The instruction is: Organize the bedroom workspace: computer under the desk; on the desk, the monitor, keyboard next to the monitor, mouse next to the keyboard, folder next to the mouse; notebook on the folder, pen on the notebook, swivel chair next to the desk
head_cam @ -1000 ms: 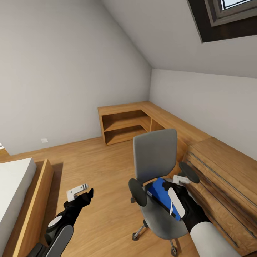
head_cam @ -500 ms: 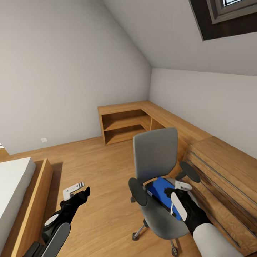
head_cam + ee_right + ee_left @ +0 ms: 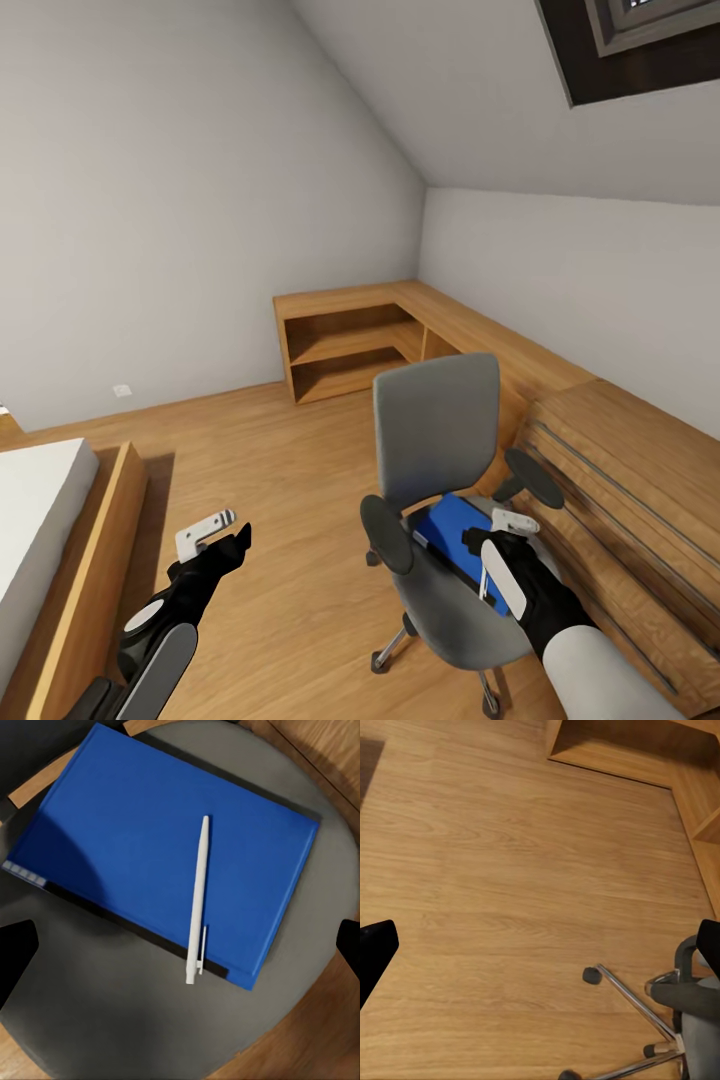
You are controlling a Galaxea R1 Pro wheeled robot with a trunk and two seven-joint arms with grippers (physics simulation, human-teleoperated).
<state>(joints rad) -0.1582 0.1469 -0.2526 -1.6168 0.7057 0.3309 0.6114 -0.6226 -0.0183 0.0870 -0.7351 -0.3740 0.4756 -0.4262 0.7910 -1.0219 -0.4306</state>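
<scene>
Right gripper over pen on chair seat, pickup not yet made

Step in hand, as judged: fetching the items off the swivel chair, starting with the pen. Chair sits at 5 o'clock in the head view, just beside the low light-wood cabinet at 4 o'clock. No black-topped counter, monitor, keyboard or computer seen here.

On the grey seat lies a blue flat item with a dark edge under it at its lower side, so likely two stacked pieces; can't tell folder from notebook. The white pen lies on top of the blue cover, clip end over the cover's edge.

Right gripper hangs above the seat, pointing down at the pen. In the right wrist view both fingers show as dark tips at opposite picture edges, well apart: wide, holding nothing, touching nothing.

Left gripper is at 7 o'clock over bare wood floor, near the bed. Its fingers also sit at the frame edges: wide, empty. Chair castors show at 5 o'clock in that view.

Next move, judged: descend straight onto the pen, fingers across its thin shaft, close gently. Thin pen on slick cover may roll or slip.
</scene>
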